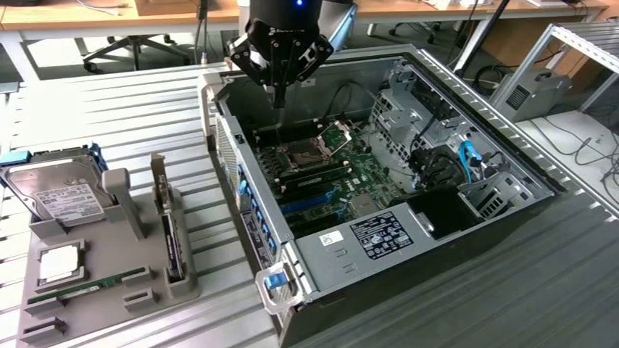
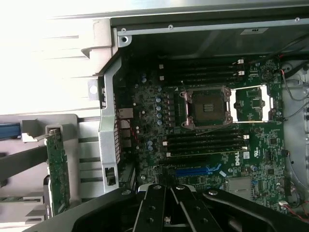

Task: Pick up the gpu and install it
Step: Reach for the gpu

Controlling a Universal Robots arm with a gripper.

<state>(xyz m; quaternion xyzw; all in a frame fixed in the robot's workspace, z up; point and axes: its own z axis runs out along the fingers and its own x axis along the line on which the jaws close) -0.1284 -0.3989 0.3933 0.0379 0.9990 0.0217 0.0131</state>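
The gpu (image 1: pixel 172 235) stands on edge in a slot of the grey holder (image 1: pixel 106 304) at the exterior view's left, beside the open computer case (image 1: pixel 254 210). Its green board edge (image 2: pixel 58 169) also appears in the wrist view. My gripper (image 1: pixel 278 100) hangs above the far end of the case, over the motherboard (image 1: pixel 329 174), well away from the gpu. The dark fingers (image 2: pixel 159 203) are shut together with nothing between them. In the wrist view the gripper (image 2: pixel 166 191) looks down on the processor socket (image 2: pixel 207 106) and a blue card slot (image 2: pixel 195 170).
The grey holder also carries a silver hard drive (image 1: pixel 63 196), a processor chip (image 1: pixel 60 262) and a thin RAM stick (image 1: pixel 87 286). Cables and a drive cage (image 1: pixel 464 167) crowd the case's right side. Ribbed metal table (image 1: pixel 126 116) lies around everything.
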